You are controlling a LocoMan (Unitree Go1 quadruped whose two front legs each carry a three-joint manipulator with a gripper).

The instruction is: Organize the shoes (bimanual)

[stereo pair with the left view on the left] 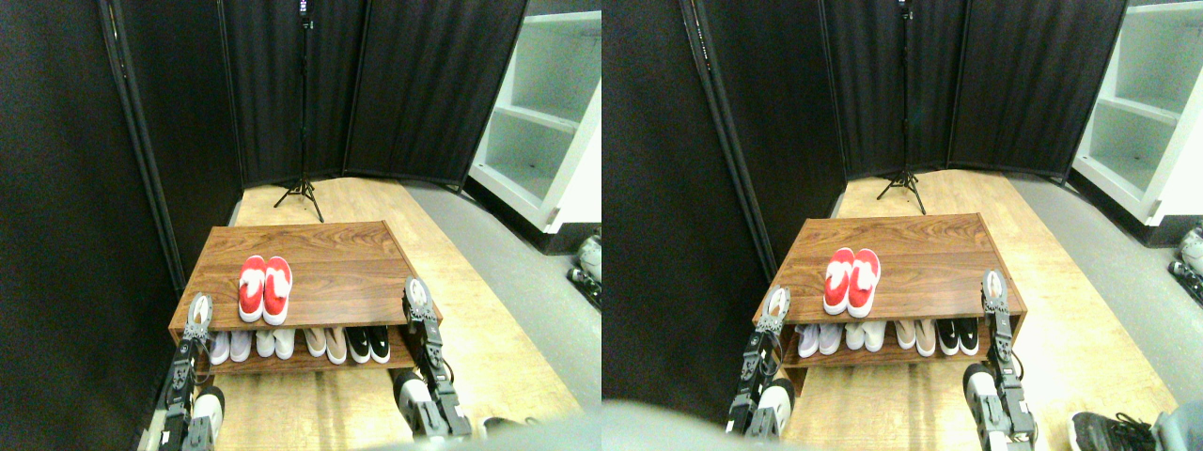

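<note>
A: Where do you see the shoes (pixel 264 288) now?

B: You can find them on top of the wooden desk (pixel 367 268), in its left half, toward the near edge. The two red shoes stand side by side and touch each other, with the toes pointing to the far side and the white lining open toward you.

A: And your hands?

B: Your left hand (pixel 199 311) is at the near left corner of the desk, and its fingers seem to stand a little apart. Your right hand (pixel 415 297) is at the near right corner. For this one I cannot tell if the fingers are apart or together. Both hands are well apart from the shoes and hold nothing.

A: What is under the top?

B: On the lower shelf (pixel 399 361) you see a row of pairs: white shoes (pixel 230 346) on the left, another white pair (pixel 275 342), then beige shoes (pixel 326 343), then black shoes (pixel 368 344) on the right. Far behind the desk a tripod (pixel 302 193) stands before the black curtain (pixel 423 85), and a white bookcase (pixel 545 113) is far right.
</note>
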